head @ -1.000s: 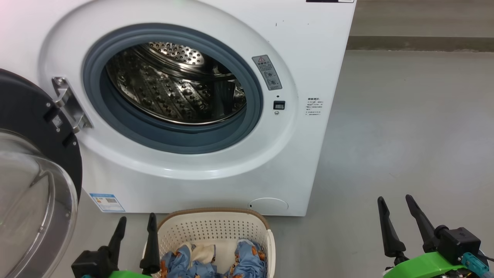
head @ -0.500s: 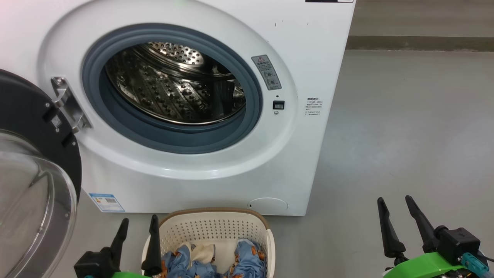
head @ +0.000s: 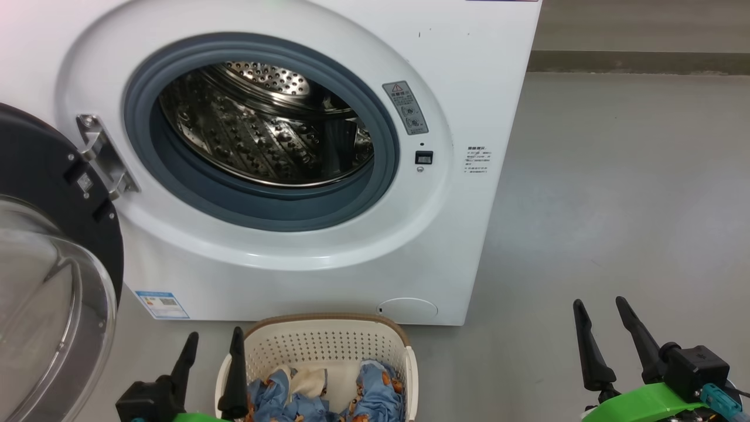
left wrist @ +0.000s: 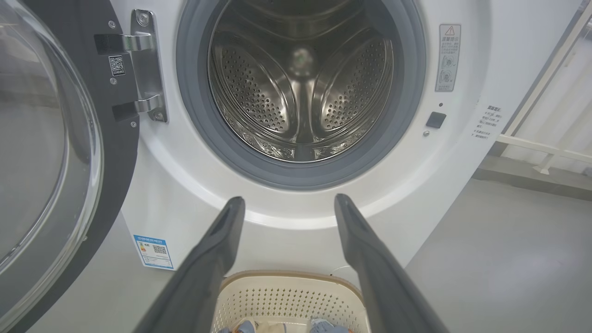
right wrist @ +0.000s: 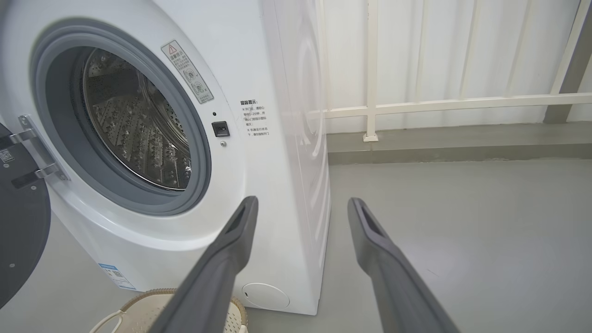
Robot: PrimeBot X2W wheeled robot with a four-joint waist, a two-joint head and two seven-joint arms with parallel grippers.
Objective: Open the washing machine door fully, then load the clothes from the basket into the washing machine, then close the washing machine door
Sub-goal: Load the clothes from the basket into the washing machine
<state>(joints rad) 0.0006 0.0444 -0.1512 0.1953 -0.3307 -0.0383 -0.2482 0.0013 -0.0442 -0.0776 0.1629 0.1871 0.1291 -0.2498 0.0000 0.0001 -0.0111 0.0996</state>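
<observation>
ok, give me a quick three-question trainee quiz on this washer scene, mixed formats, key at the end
1. True or false: the washing machine door is shut over the drum.
2. Where are the clothes? A: in the drum. B: in the basket. C: draped over the door.
3. Short answer: which is closer to the basket, the left gripper or the right gripper?

Key: 1 false (it is swung open to the left). 2 B. 3 the left gripper.
</observation>
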